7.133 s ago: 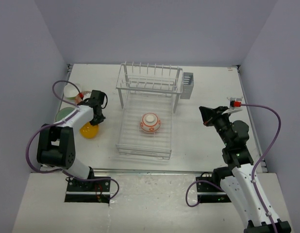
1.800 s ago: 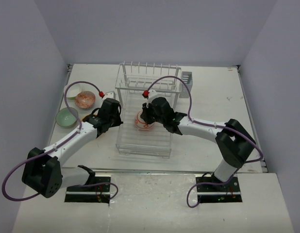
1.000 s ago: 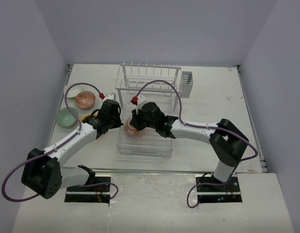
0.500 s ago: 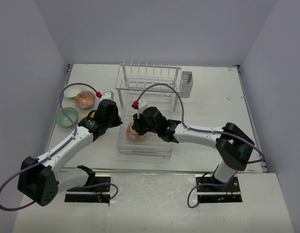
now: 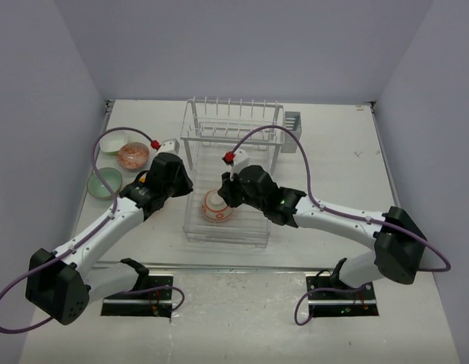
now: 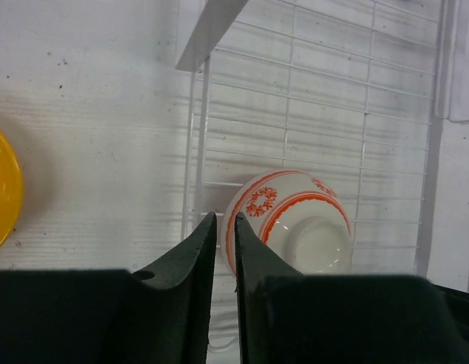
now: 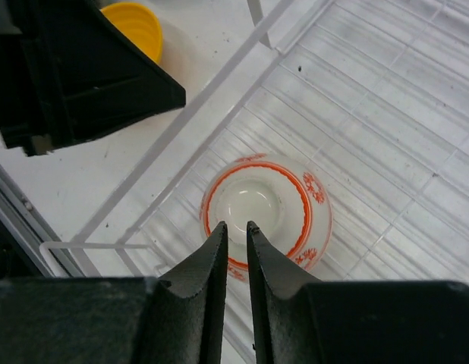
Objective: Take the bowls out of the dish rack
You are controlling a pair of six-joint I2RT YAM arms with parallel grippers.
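Observation:
A white bowl with an orange-red pattern [image 5: 216, 208] lies upside down on the left part of the lower tray of the white wire dish rack [image 5: 231, 121]. It also shows in the left wrist view [image 6: 295, 224] and the right wrist view [image 7: 295, 208]. My right gripper [image 5: 226, 192] is slightly open and hovers over the near edge of the bowl's foot ring, with nothing between its jaws [image 7: 235, 226]. My left gripper [image 5: 183, 184] is shut and empty at the rack's left edge, just left of the bowl [image 6: 225, 218].
On the table left of the rack stand a bowl with an orange-red inside [image 5: 133, 155], a white bowl [image 5: 111, 142], a mint green bowl [image 5: 98, 186] and a yellow bowl [image 6: 1, 189], mostly hidden under my left arm. A grey cutlery holder [image 5: 294, 133] hangs on the rack's right end.
The bowl has slid from the tray's middle to its left front. My left gripper left the yellow bowl and came to the rack. In the last half second my right gripper drew back slightly rightward.

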